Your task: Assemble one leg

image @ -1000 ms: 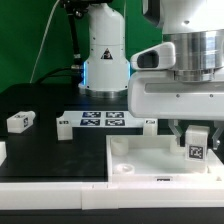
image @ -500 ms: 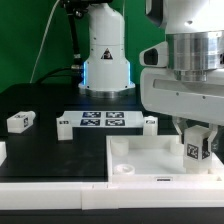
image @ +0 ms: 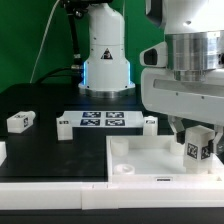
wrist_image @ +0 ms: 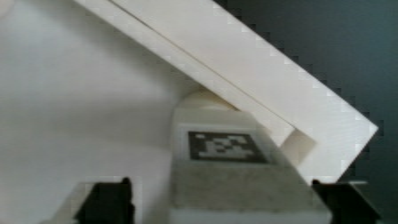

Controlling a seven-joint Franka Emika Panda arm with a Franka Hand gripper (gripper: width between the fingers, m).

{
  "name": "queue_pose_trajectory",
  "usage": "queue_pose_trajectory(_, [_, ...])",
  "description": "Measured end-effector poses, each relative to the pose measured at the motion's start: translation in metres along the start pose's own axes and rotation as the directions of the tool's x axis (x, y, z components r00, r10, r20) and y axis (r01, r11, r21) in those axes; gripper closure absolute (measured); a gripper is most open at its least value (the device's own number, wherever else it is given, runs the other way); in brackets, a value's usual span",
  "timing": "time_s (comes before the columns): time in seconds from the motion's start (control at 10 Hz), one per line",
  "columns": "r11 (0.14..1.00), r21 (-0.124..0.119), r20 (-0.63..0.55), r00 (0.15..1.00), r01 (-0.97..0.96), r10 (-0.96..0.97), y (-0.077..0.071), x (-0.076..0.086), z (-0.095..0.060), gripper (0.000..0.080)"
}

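My gripper (image: pixel 197 148) is open around the leg (image: pixel 198 150), a small white post with a black-and-white tag facing the camera. The leg stands upright in the near right corner of the large white panel (image: pixel 140 158). In the wrist view the leg (wrist_image: pixel 228 150) stands between the two dark fingers (wrist_image: pixel 109 203), with the panel's edge (wrist_image: pixel 249 75) running past behind it. A second leg (image: pixel 20 122) lies on the black table at the exterior view's left.
The marker board (image: pixel 101 121) lies behind the panel in the middle of the table. The robot's white base (image: pixel 105 55) stands at the back. A round socket (image: pixel 124 167) sits at the panel's near left corner.
My gripper has turned a little with the leg in it. The other leg has not moved.
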State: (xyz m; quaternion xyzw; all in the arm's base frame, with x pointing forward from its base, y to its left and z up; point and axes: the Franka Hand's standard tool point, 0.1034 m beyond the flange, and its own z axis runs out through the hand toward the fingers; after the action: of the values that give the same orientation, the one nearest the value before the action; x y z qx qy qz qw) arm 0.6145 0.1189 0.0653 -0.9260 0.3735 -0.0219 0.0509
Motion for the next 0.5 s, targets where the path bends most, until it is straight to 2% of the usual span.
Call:
queue_pose_trajectory(0.1, [0.987, -0.008, -0.003, 0.987, 0.161, -0.161, -0.0025, -0.0014, -0.0010, 0.0177])
queue_pose_trajectory(0.2, [0.973, -0.007, -0.004, 0.973, 0.230, -0.230, -0.0056, -0.0044, -0.0014, 0.0158])
queue_pose_trajectory(0.4, [0.892, -0.008, -0.002, 0.892, 0.453, -0.453, -0.0057, -0.0045, -0.0013, 0.0151])
queue_pose_trajectory(0.5, [0.818, -0.012, 0.000, 0.818, 0.575, -0.576, -0.0053, -0.0038, -0.0015, 0.0151])
